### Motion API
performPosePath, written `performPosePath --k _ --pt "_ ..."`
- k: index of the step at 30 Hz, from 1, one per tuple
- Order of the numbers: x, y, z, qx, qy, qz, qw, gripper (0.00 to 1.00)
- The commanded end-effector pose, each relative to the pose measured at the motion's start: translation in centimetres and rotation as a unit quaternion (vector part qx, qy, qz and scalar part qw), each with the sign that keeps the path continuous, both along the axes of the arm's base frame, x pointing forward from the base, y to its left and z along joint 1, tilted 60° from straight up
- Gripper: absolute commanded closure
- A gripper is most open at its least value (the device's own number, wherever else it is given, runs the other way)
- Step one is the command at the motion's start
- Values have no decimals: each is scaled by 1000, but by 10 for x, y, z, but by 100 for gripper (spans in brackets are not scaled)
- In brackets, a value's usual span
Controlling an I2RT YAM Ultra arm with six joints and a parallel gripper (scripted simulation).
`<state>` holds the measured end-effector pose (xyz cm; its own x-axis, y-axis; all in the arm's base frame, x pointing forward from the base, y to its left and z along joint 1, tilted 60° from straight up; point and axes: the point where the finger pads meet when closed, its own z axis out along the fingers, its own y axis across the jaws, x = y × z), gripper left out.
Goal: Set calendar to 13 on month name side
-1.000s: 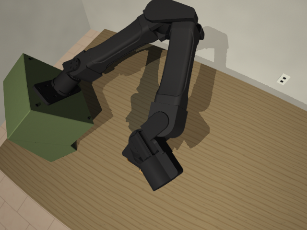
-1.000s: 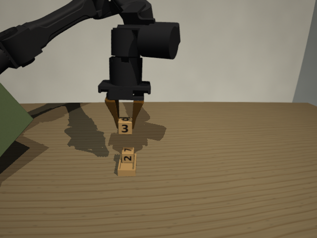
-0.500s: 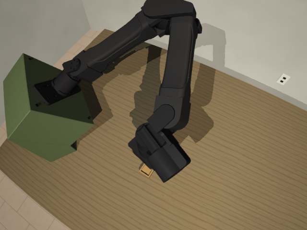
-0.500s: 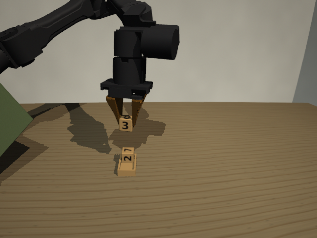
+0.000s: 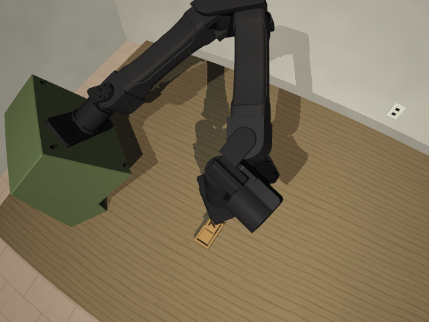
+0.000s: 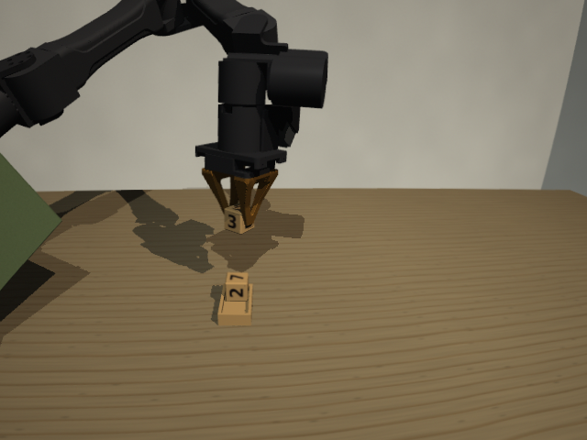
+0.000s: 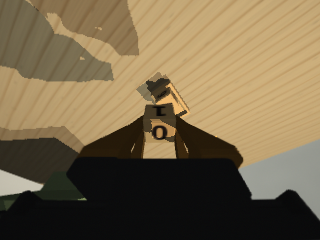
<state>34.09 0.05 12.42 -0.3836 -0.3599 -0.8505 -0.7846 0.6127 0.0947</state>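
Gripper (image 6: pixel 238 218) fingers pinch a wooden date cube (image 6: pixel 236 222), which we see hanging in the air above the table (image 6: pixel 426 284), its 3 facing the exterior camera, slightly turned. From the wrist view we read a 0 and a 1 on its other faces. Nearer the exterior camera, the tray (image 6: pixel 234 314) lies flat on the table, with the second cube (image 6: pixel 236 288) standing in its far half, showing 2 in front and 7 on top.

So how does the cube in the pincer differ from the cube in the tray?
The held cube hangs above the table, clamped by the pincer; the tray cube rests in the tray. In the exterior view the held cube shows a 3, the tray cube a 2. Both are tan with black digits.
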Motion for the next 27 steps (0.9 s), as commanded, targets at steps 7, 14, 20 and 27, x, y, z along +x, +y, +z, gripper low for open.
performPosePath --k 7,14,20,27 --pt "-1 7 15 79 109 -91 987 74" --pt "-5 21 29 139 191 -152 960 74" --pt "-8 30 38 178 243 -190 934 74" --pt "-11 39 46 217 295 -228 902 74"
